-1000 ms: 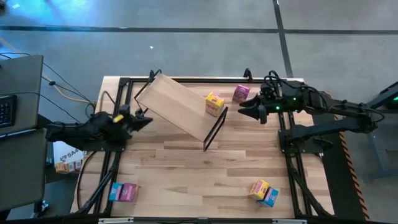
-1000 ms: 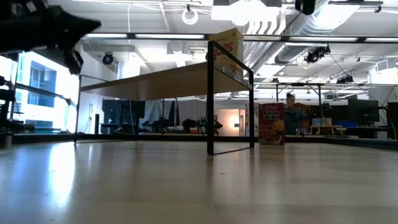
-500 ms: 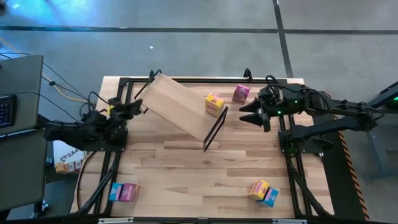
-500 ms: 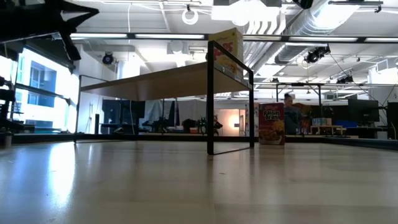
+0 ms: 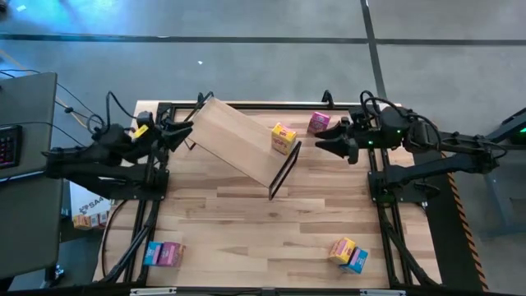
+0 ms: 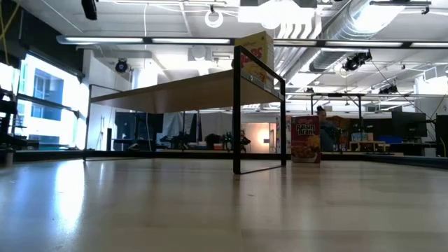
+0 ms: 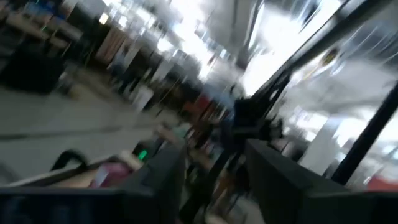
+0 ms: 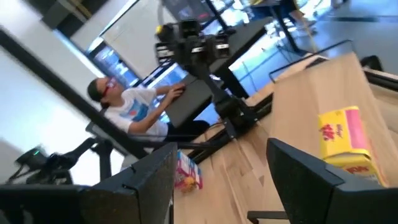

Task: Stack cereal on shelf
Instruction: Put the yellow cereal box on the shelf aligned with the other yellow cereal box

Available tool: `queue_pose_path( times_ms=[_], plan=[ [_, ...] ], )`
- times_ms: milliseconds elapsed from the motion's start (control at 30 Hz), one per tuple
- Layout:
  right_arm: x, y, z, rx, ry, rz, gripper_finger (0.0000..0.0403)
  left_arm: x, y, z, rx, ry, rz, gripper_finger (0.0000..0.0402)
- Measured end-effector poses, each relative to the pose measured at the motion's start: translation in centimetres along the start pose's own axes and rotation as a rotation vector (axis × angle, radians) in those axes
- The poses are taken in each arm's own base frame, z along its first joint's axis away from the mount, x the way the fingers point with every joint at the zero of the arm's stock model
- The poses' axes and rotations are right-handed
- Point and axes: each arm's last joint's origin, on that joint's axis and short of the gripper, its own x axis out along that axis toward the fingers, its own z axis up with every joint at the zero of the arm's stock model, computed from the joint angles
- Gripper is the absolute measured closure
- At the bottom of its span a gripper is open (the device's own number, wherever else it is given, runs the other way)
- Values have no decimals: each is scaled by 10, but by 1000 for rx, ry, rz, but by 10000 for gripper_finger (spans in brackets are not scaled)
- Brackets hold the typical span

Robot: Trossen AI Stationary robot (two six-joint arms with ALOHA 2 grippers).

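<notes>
On the shelf (image 5: 238,140), one yellow cereal box (image 5: 283,137), both grippers empty.

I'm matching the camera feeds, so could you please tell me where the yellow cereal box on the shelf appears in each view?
High view: yellow cereal box on the shelf, right end.
Low view: top centre, above the board.
Left wrist view: cannot tell.
Right wrist view: far right, on the board.
Shared landmark: the shelf.

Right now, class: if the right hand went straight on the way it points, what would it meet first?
Probably the yellow box on the shelf. The right hand points at it with open fingers; the pink box sits just off that line. Height is unclear.
</notes>
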Motion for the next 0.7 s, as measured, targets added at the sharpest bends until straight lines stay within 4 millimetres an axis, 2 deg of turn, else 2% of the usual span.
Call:
queue_pose_path(
  times_ms=[100, 200, 267, 367, 467, 567, 700],
  plan=[
    [0, -2, -1, 29, -2, -35, 162, 1, -5, 9, 36, 64, 43, 192],
    [1, -4, -4, 151, 20, -60, 162, 3, -8, 13, 45, 74, 48, 172],
    [3, -5, -10, 273, 119, -73, 162, 3, -8, 13, 38, 76, 50, 168],
    [9, -1, -30, 435, 360, -177, 162, 4, -7, 11, 35, 89, 58, 168],
    [20, 12, -57, 523, 604, -297, 162, 4, -6, 10, 38, 99, 64, 169],
    [29, 34, -80, 579, 834, -408, 162, 3, -6, 10, 40, 103, 68, 169],
    [29, 62, -102, 600, 1018, -706, 162, 3, -6, 10, 36, 103, 68, 169]
  ],
)
